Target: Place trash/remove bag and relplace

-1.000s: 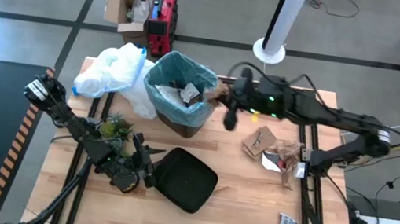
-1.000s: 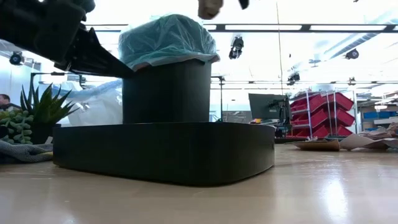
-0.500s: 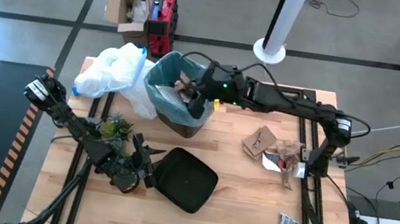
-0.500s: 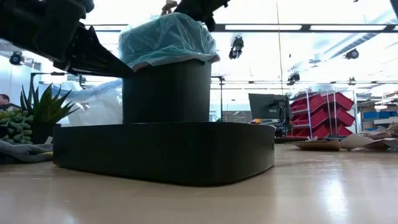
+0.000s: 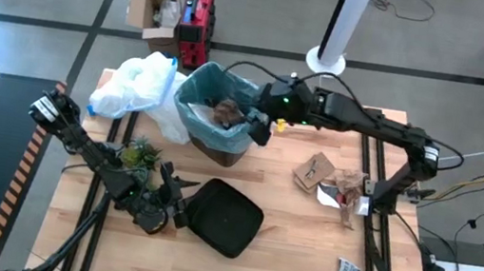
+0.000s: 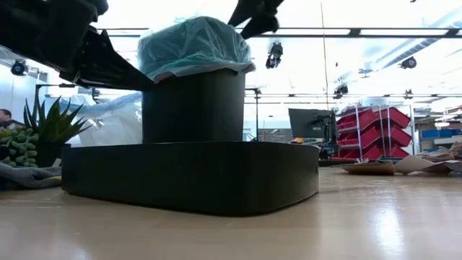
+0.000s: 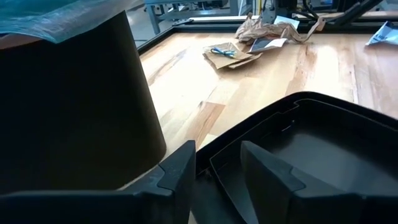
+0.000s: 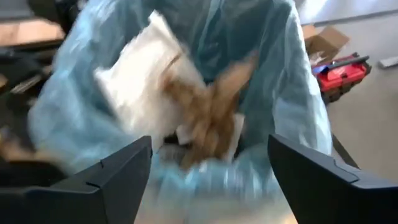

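Tabletop bin's bag (image 5: 218, 103) holds trash (image 5: 225, 111) beside open right tool (image 5: 258, 126).

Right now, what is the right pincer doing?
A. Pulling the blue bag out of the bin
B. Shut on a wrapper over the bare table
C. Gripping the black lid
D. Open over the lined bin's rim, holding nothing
D: the right pincer sits at the bin's rim with its fingers spread and empty, the trash lying inside the bag beneath them.

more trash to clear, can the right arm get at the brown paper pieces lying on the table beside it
Probably yes. The right gripper is open and empty at the bin rim, and the brown paper pieces lie in the open on the table, nothing covering them.
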